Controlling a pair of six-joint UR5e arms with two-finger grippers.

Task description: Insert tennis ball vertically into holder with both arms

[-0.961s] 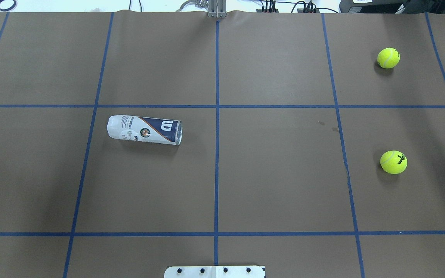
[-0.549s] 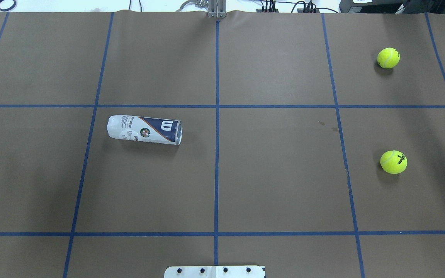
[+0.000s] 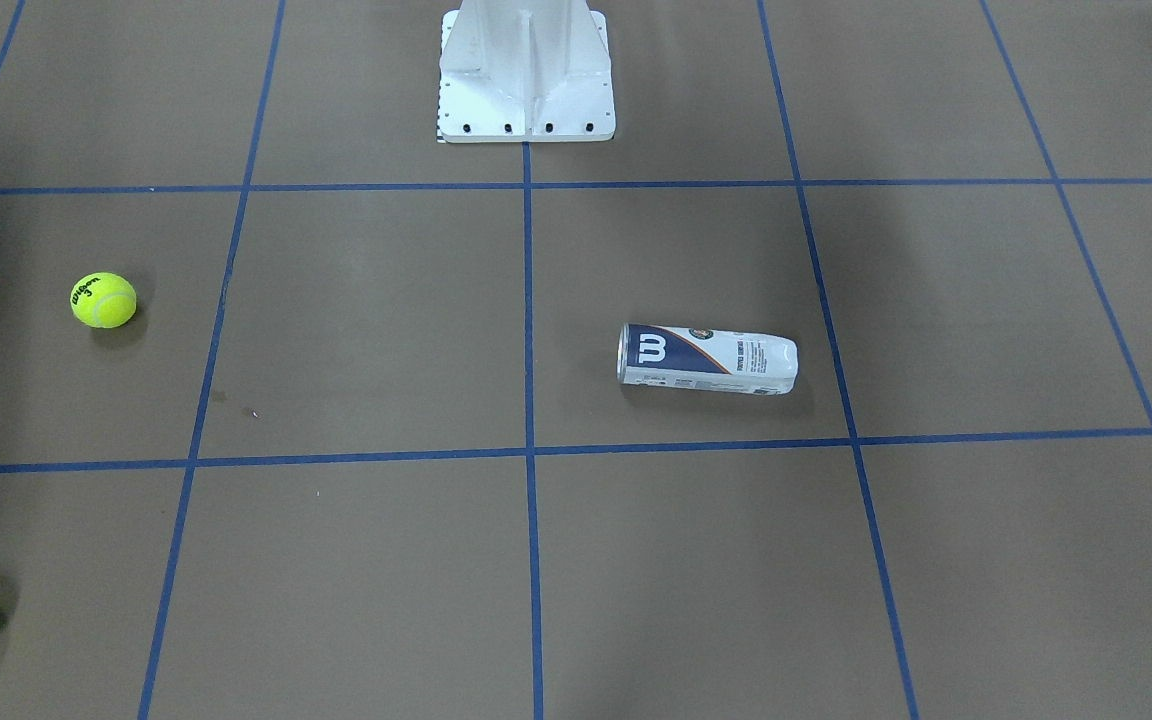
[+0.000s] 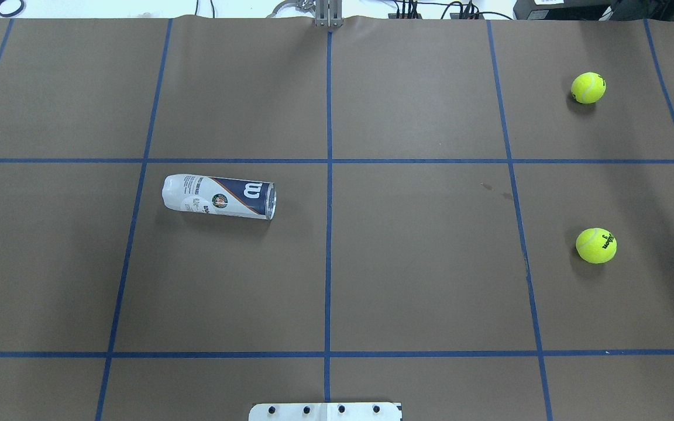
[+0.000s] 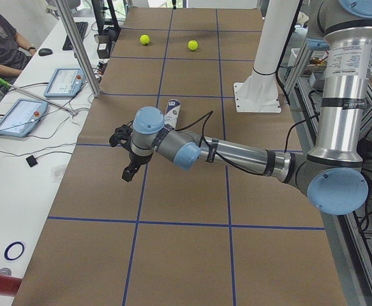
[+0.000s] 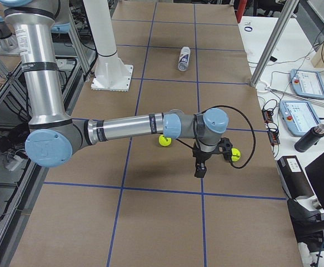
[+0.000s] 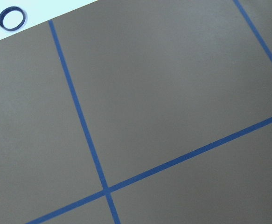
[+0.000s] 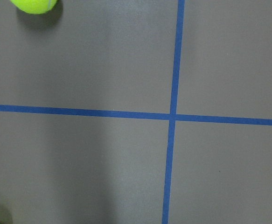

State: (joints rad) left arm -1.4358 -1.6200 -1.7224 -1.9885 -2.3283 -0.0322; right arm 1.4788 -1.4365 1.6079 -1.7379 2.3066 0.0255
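The holder [image 4: 220, 196] lies on its side on the brown table, silver rim toward the table's middle; it also shows in the front view [image 3: 706, 358]. Two yellow tennis balls lie on the right half, one far [image 4: 588, 88] and one nearer [image 4: 595, 245]. My left gripper [image 5: 128, 172] hangs above the table's left end, away from the holder [image 5: 171, 113]. My right gripper [image 6: 199, 169] hangs above the table's right end, between the two balls [image 6: 164, 140] [image 6: 235, 155]. Both grippers show only in the side views, and both are open.
The white metal base [image 4: 325, 411] stands at the near middle edge of the table. Blue tape lines [image 4: 329, 161] divide the brown surface into squares. Tablets [image 5: 64, 81] and a seated person [image 5: 0, 41] are at the far side bench.
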